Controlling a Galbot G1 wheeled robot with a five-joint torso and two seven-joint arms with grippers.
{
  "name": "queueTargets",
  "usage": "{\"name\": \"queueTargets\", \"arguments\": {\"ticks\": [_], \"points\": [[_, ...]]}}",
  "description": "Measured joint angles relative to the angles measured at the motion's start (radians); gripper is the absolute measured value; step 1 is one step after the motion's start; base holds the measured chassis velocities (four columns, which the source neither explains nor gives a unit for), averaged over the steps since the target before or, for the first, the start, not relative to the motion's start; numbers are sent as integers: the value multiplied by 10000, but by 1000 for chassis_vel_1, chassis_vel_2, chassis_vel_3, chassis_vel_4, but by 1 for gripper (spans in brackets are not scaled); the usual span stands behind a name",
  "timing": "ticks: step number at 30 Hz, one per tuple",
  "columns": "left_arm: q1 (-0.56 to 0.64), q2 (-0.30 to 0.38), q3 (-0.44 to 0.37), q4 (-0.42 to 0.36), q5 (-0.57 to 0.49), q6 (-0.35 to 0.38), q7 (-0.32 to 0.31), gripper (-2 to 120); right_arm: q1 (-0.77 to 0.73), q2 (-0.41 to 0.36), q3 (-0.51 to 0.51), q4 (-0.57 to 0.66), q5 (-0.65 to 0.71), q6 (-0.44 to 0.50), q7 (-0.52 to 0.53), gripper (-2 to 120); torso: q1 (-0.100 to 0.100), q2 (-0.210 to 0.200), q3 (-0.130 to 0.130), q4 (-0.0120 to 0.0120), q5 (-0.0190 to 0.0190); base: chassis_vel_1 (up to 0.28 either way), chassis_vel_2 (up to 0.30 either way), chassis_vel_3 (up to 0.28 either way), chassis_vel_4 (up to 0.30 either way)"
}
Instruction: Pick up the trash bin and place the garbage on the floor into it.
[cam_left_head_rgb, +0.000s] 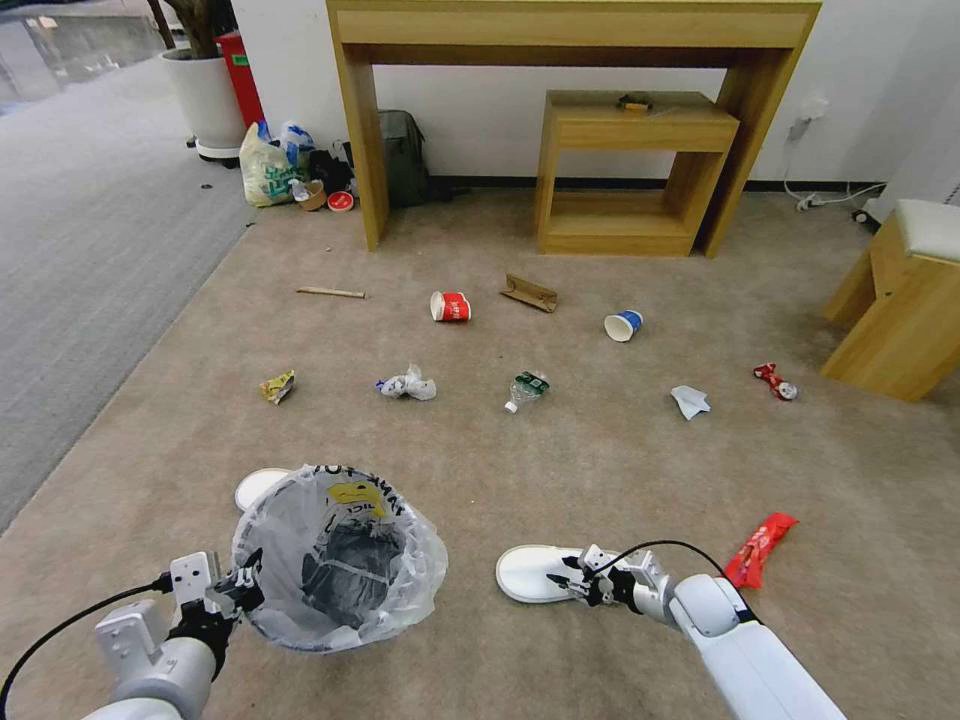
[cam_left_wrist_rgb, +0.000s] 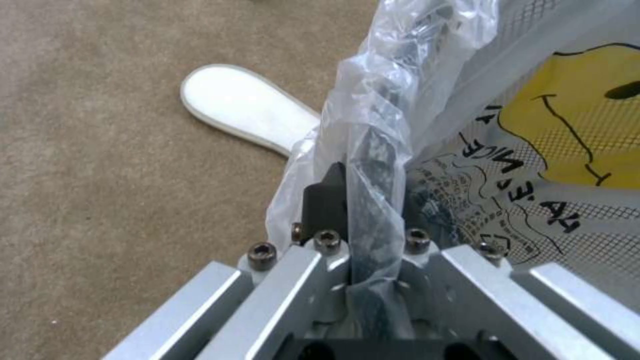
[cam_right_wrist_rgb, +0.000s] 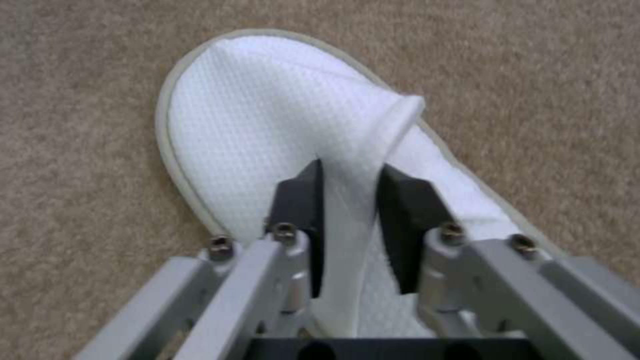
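Left gripper (cam_left_head_rgb: 243, 588) is pinching the trash bin (cam_left_head_rgb: 340, 560) by its bag-lined rim, jaws closed tight, bin sitting low left over the floor (cam_left_head_rgb: 560, 470). Bag print is showing a yellow smiley and partial letters, unreadable. Right gripper (cam_right_wrist_rgb: 350, 200) is clamping a white slipper's (cam_right_wrist_rgb: 267, 130) upper band, jaws nearly closed.

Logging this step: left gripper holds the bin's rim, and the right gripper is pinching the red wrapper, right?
Not quite. The right gripper is pinching the white slipper's upper, as the right wrist view shows; the red wrapper lies untouched. The left gripper does hold the trash bin rim.
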Motion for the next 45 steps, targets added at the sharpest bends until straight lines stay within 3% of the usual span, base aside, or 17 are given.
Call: {"name": "queueTargets", "arguments": {"ticks": [5,16,25,30,32,34,36,38,40,45], "points": [[-60,2,50,0,0,11,-29,0,-127,71,144,39,-12,0,64,1,0,0,0,0,0,0,0,0,0],[-69,21,59,-11,1,15,-32,0,-432,-42,514,646,108,18,236,0,0,0,0,0,1,0,0,0,0],[-114,49,66,58,189,-36,51,0,-1277,-613,1542,2827,512,23,407,0,0,0,0,1,1,0,0,0,0],[-550,110,65,289,490,-25,16,0,-1761,-1302,2242,4315,1160,-189,408,0,0,0,0,-3,0,0,0,0,0],[-891,121,63,418,532,147,-108,0,-1877,-1866,2546,5551,1862,-580,487,0,0,1,0,-2,-1,0,0,0,0],[-926,134,63,439,532,177,-118,0,-1881,-1939,2579,5742,1978,-660,501,0,0,1,0,-2,-2,0,0,0,0],[-1076,249,103,528,565,317,-213,0,-1779,-2418,2696,7063,2817,-1195,606,0,-1,2,0,-1,0,0,0,0,0],[-1110,279,134,555,613,338,-238,0,-1704,-2548,2692,7426,3060,-1364,662,0,0,2,0,-1,0,0,0,0,0],[-1218,348,273,651,866,343,-276,0,-1402,-2980,2480,8471,3744,-2043,915,0,0,2,0,1,0,0,0,0,0],[-1288,420,452,680,989,359,-298,0,-821,-3422,1847,9612,4680,-2996,1221,0,0,2,0,0,0,0,0,0,0]]}}
